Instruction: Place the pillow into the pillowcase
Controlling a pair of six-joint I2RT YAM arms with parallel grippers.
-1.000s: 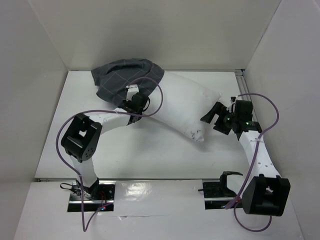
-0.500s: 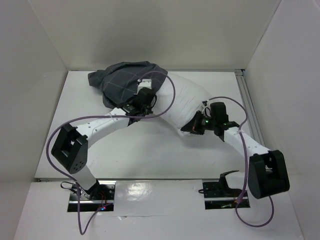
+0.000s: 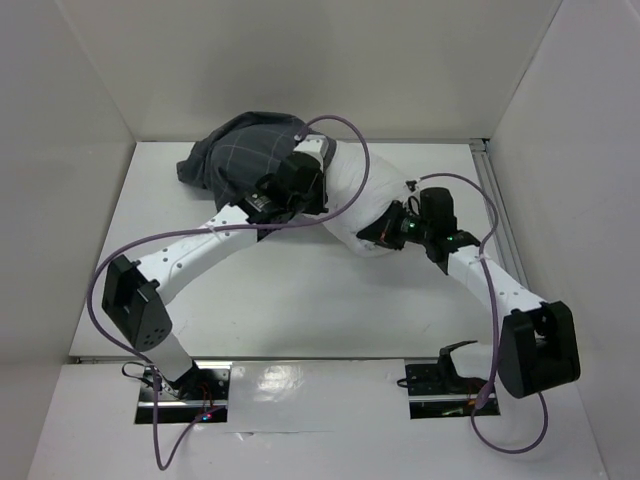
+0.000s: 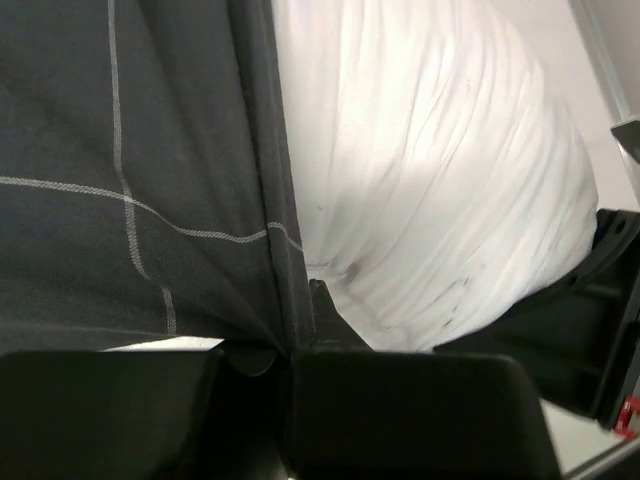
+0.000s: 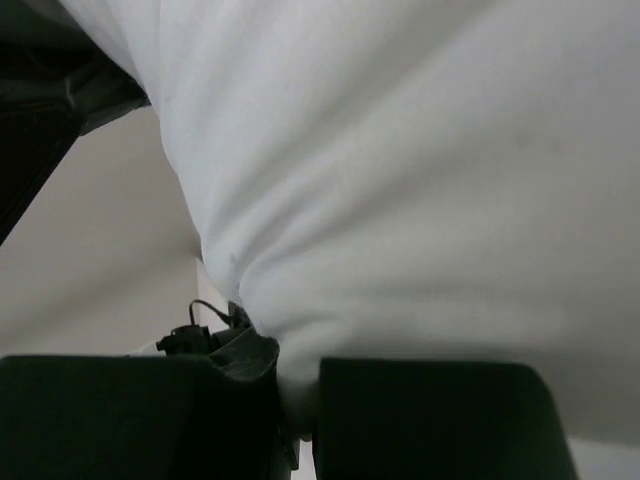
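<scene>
1. Top view: The white pillow (image 3: 352,205) lies at the far middle of the white table (image 3: 260,290). Its left end is tucked inside the dark grey checked pillowcase (image 3: 235,160), which is bunched at the far left. The pillow's right end sticks out bare. The left arm reaches across from the near left. The left gripper (image 3: 303,166) sits at the mouth of the pillowcase, where the grey cloth meets the white. The right arm bends in from the right, and the right gripper (image 3: 386,231) is against the pillow's bare near end.

2. Left wrist view: The grey cloth with its thin pale grid lines (image 4: 130,180) fills the left side, and the wrinkled white pillow (image 4: 430,170) fills the right. The pillowcase's hem runs down into the narrow slit between the two black fingers (image 4: 110,410), which are closed on it. A dark part of the other arm touches the pillow at the right edge.

3. Right wrist view: White pillow fabric (image 5: 420,170) fills the upper middle and right of the frame. A fold of it is drawn down between the two black fingers (image 5: 440,415), which are pinched closed on it. There is a dark shape in the upper left corner, and I cannot tell what it is.
</scene>
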